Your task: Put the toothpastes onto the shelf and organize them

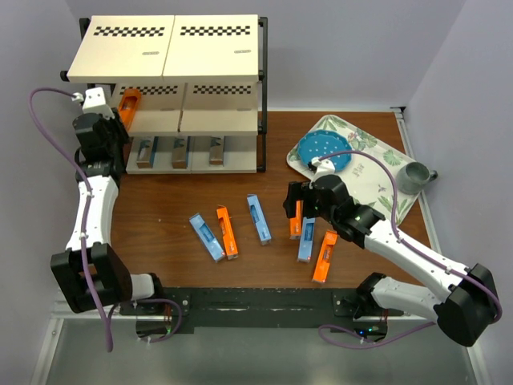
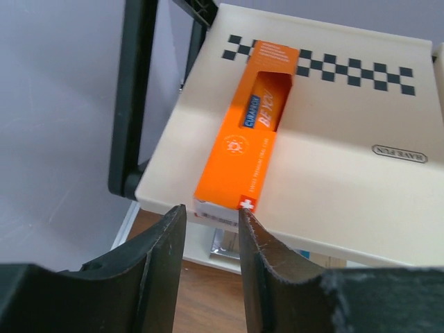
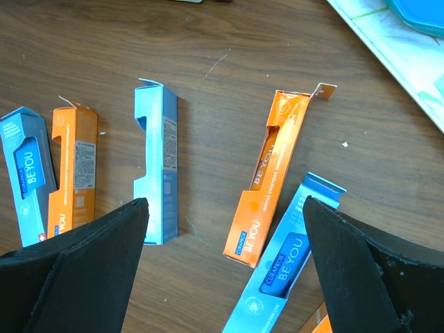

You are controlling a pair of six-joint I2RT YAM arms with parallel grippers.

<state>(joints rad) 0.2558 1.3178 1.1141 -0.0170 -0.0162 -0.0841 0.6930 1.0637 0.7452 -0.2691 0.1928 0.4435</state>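
The shelf (image 1: 164, 48) stands at the back left. An orange toothpaste carton (image 1: 128, 103) lies on its middle board, also seen in the left wrist view (image 2: 239, 149). My left gripper (image 2: 211, 211) is narrowly open just in front of that carton's near end and not clamped on it. Three silver-grey cartons (image 1: 180, 151) sit on the bottom board. Several cartons lie on the table: blue (image 1: 206, 237), orange (image 1: 228, 233), blue (image 1: 258, 218), orange, blue (image 1: 307, 239), orange (image 1: 325, 257). My right gripper (image 3: 225, 205) is wide open above an orange carton (image 3: 267, 180) and a blue one (image 3: 281, 267).
A floral tray (image 1: 377, 164) with a blue plate (image 1: 325, 151) lies at the back right, with a grey mug (image 1: 415, 176) at its right edge. The shelf's black frame post (image 2: 132, 97) stands just left of my left gripper.
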